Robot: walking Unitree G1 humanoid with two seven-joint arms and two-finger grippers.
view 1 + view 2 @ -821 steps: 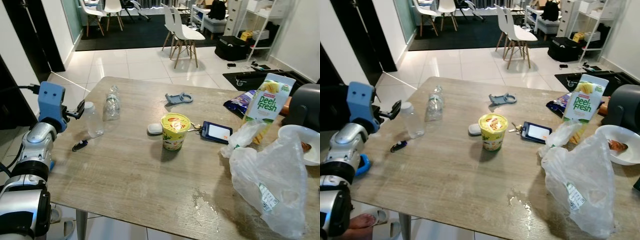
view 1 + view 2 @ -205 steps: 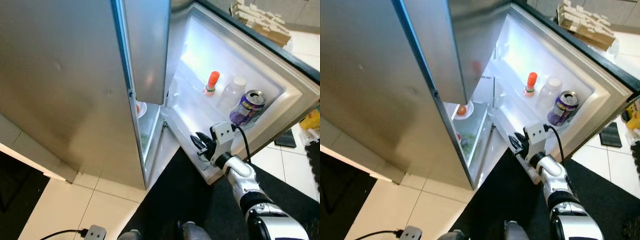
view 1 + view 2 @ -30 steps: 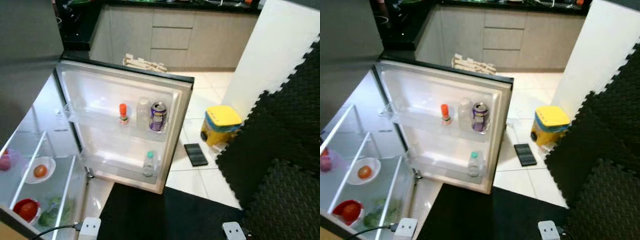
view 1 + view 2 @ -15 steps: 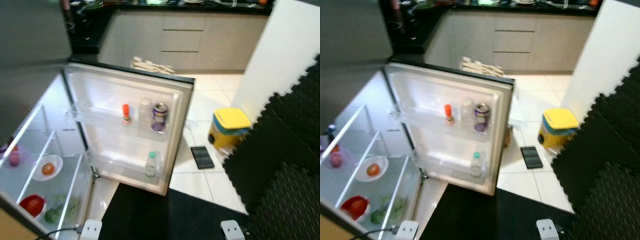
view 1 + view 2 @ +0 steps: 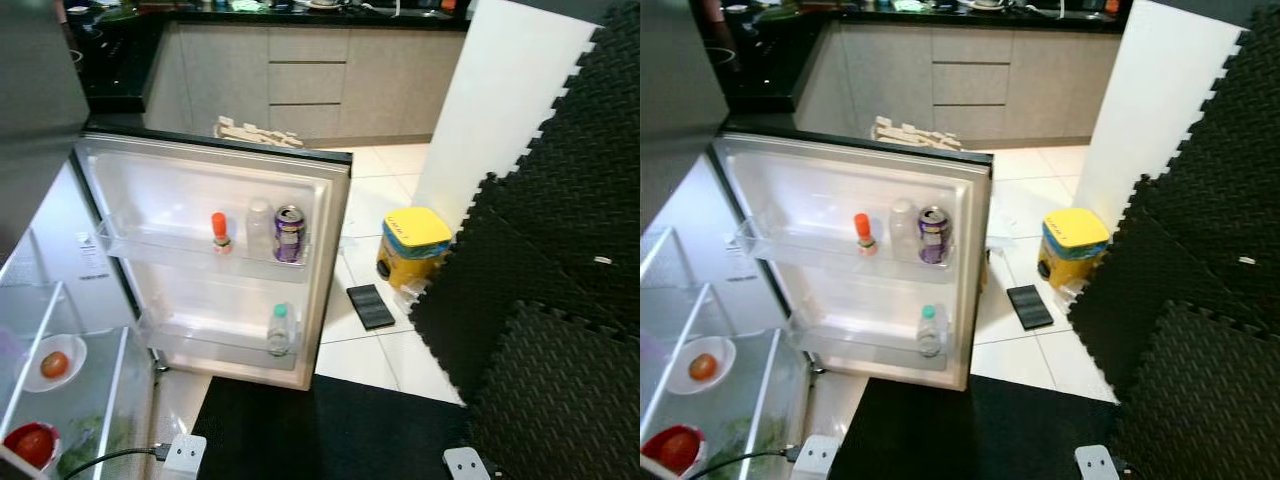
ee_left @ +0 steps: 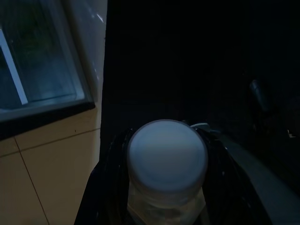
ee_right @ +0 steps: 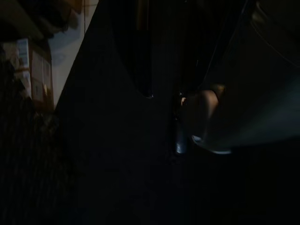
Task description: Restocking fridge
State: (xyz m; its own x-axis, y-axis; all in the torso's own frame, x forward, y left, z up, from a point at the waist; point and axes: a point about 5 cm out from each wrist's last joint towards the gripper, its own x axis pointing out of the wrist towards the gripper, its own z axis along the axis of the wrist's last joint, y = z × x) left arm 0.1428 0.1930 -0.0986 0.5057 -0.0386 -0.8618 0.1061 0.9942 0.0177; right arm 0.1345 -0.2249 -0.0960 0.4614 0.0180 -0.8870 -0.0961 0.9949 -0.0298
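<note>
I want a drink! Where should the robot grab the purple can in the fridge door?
Probably around its round sides, near the top, coming from the front. The purple can stands upright in the upper door shelf, whose clear front rail stands before its lower part, and a clear bottle stands close beside it.

A white-lined fridge door (image 5: 200,210) holds a purple can (image 5: 289,234) beside an orange-capped bottle (image 5: 219,232); nearby, a yellow bin (image 5: 413,245).

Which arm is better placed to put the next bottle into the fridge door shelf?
The left. Its gripper is shut on a white-capped bottle, and the open fridge door stands on the robot's left. The right gripper is empty.
</note>
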